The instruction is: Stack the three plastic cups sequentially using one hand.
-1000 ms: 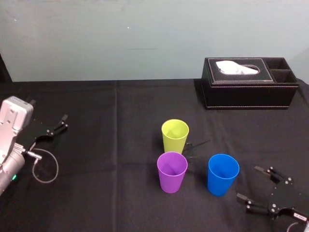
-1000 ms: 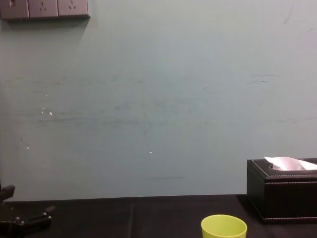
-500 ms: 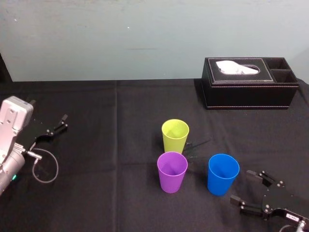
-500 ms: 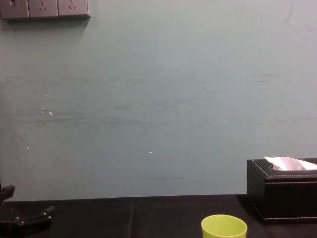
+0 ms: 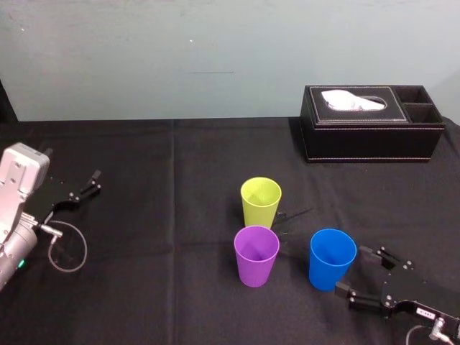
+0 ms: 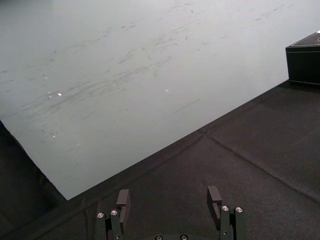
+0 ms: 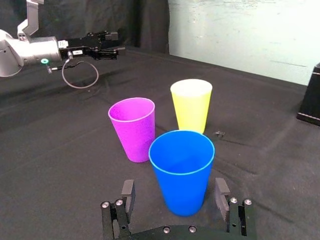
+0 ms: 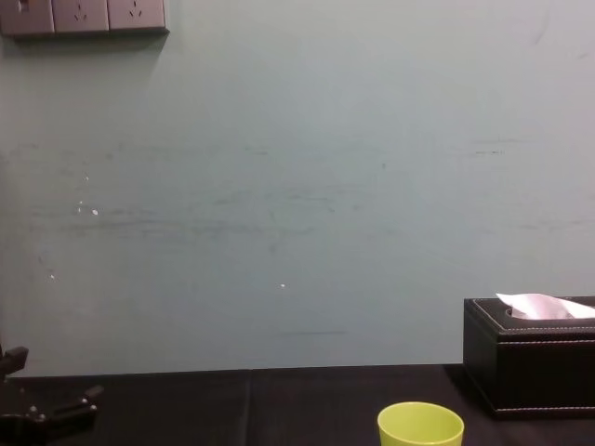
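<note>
one right gripper (image 5: 353, 272) at the blue cup (image 5: 332, 259)
its fingers (image 7: 128, 190) spread wide just beside it, holding nothing; left gripper (image 6: 169, 200) parked far left, fingers likewise apart.

In the chest view the bottom edge cuts the lime-green cup (image 8: 420, 426) off below its rim and upper wall, and the black tissue box (image 8: 530, 367) runs off the right edge. The wall sockets (image 8: 84, 16) are clipped at the top. In the head view the right gripper (image 5: 351, 270) leads to an arm cut off by the lower right corner, and its white label (image 5: 425, 313) is too small to read. The left wrist view catches just a corner of the box.
</note>
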`<state>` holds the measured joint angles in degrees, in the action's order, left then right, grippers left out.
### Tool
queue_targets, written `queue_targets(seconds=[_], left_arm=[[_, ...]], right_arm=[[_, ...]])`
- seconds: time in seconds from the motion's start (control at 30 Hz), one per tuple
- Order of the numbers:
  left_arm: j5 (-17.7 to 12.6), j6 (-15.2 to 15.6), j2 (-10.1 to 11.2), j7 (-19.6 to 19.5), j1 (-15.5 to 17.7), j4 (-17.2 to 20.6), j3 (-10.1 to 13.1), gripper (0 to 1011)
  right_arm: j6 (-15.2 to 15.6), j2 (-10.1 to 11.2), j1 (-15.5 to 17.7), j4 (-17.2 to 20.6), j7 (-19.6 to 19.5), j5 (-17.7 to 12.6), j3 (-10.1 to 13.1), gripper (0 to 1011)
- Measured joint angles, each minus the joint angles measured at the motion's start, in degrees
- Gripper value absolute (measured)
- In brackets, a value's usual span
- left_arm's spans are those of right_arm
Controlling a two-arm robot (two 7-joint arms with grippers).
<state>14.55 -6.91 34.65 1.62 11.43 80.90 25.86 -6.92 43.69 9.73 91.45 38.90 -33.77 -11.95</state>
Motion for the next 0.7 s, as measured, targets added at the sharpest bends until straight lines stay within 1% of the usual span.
queue_targets(seconds=[0.23,0.47,0.7], left_arm=[[0.0,0.0,0.0,0.0,0.0,0.0,0.0,1011],[0.0,0.0,0.0,0.0,0.0,0.0,0.0,1011],[0.0,0.0,0.0,0.0,0.0,0.0,0.0,1011]], right_arm=[[0.2,-0.2,-1.5,-0.3,-0.4,1.0,-1.1,1003],[0.5,-0.7,-3.3,-0.9,-1.0,2.7,-2.4,1003],[0.7,-1.2,-4.9,-1.6,-1.0,3.4,-3.3,1003]])
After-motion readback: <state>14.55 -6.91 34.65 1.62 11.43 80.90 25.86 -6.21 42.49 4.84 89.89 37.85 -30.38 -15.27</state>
